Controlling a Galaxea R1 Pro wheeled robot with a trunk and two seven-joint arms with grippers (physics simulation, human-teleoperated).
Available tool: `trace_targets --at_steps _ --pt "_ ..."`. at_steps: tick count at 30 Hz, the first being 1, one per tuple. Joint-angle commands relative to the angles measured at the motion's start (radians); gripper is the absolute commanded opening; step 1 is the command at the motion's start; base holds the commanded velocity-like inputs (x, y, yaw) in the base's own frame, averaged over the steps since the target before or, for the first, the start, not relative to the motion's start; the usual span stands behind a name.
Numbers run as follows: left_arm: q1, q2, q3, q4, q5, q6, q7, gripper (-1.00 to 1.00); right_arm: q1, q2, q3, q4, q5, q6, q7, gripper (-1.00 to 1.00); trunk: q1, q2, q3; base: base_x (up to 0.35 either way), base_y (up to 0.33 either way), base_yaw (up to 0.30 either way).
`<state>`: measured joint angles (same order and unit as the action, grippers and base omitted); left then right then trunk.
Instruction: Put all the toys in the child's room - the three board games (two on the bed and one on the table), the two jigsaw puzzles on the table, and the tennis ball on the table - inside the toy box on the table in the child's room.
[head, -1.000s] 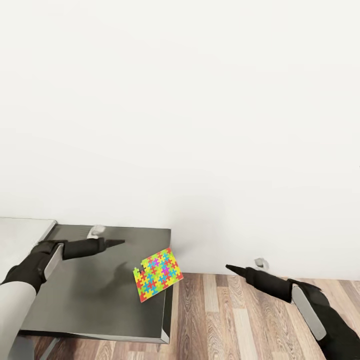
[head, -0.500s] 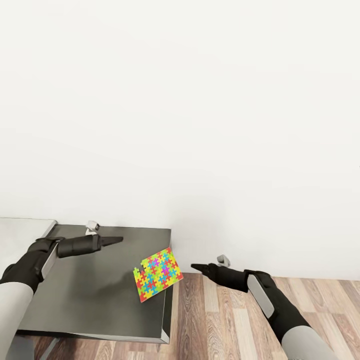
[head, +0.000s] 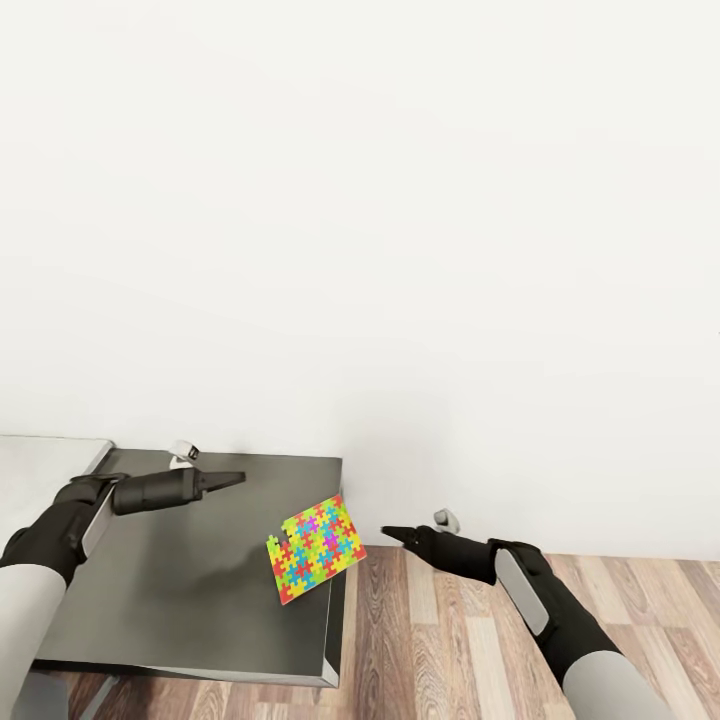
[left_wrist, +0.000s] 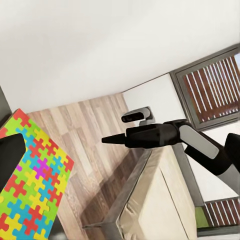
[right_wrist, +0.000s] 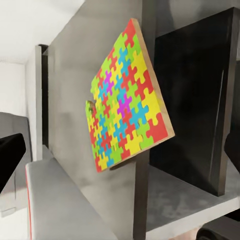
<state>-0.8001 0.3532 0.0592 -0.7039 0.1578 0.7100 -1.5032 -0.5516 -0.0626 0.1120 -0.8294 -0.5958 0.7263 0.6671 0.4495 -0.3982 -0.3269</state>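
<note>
One jigsaw puzzle, a flat box of bright interlocking pieces, sits tilted at the right edge of the table's dark-grey cabinet section and overhangs it. My left gripper hovers over the cabinet, up and to the left of the puzzle, pointing right. From the floor side my right gripper points left, a short gap from the puzzle's right corner. Both hold nothing and look open. The toy box, board games and tennis ball are out of view.
The table's pale top joins the cabinet at far left. A white wall rises behind it. Wood-plank floor lies to the right. The left wrist view catches the beige bed and a dark-framed window.
My right arm has swung left across the floor, bringing its gripper close to the puzzle's right side. The left gripper rose slightly. The puzzle stayed put.
</note>
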Motion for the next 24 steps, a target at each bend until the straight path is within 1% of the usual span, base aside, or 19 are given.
trace_targets --at_steps 1,5,8,10,11,14,15,18,22,24 --pt "-0.001 0.000 0.000 0.000 0.001 0.011 -0.004 1.00 -0.001 -0.002 0.002 0.000 -0.005 0.005 0.001 1.00 0.001 -0.002 -0.002 0.000 0.000 0.000" --pt "-0.001 0.001 0.000 0.000 0.002 0.012 -0.011 1.00 -0.001 -0.007 -0.006 0.000 -0.010 0.007 0.022 1.00 0.001 -0.002 -0.002 0.000 0.000 0.000" --pt "-0.001 0.002 0.001 0.000 0.002 0.012 -0.015 1.00 -0.001 -0.011 -0.032 0.008 -0.015 0.008 0.045 1.00 0.001 -0.002 -0.002 0.000 0.000 0.000" --pt "-0.001 0.002 0.001 0.000 0.002 0.013 -0.015 1.00 -0.001 -0.012 -0.052 0.019 -0.017 0.007 0.053 1.00 0.001 -0.002 -0.002 0.000 0.000 0.000" --pt "-0.001 0.002 0.001 0.000 0.002 0.013 -0.016 1.00 -0.001 -0.013 -0.075 0.033 -0.018 0.007 0.060 1.00 0.001 -0.002 -0.002 0.000 0.000 0.000" --pt "-0.001 0.002 0.001 0.000 0.002 0.014 -0.017 1.00 -0.001 -0.014 -0.107 0.050 -0.019 0.007 0.068 1.00 0.001 -0.002 -0.002 0.000 0.000 0.000" --pt "-0.001 0.001 0.001 0.000 0.002 0.014 -0.017 1.00 -0.001 -0.014 -0.122 0.057 -0.018 0.006 0.072 1.00 0.004 -0.009 -0.005 0.000 0.000 0.000" --pt "-0.001 0.002 0.001 0.000 0.002 0.014 -0.017 1.00 -0.001 -0.012 -0.136 0.065 -0.011 0.003 0.074 1.00 0.016 -0.030 -0.014 0.000 0.000 0.000" --pt "-0.001 0.002 0.001 0.000 0.003 0.016 -0.019 1.00 -0.001 -0.006 -0.138 0.064 -0.006 -0.003 0.069 1.00 0.031 -0.058 -0.027 0.000 0.000 0.000" --pt "-0.001 0.003 0.001 -0.002 0.004 0.029 -0.030 1.00 -0.001 -0.002 -0.138 0.063 -0.004 -0.006 0.066 1.00 0.039 -0.072 -0.033 0.000 0.000 0.000"
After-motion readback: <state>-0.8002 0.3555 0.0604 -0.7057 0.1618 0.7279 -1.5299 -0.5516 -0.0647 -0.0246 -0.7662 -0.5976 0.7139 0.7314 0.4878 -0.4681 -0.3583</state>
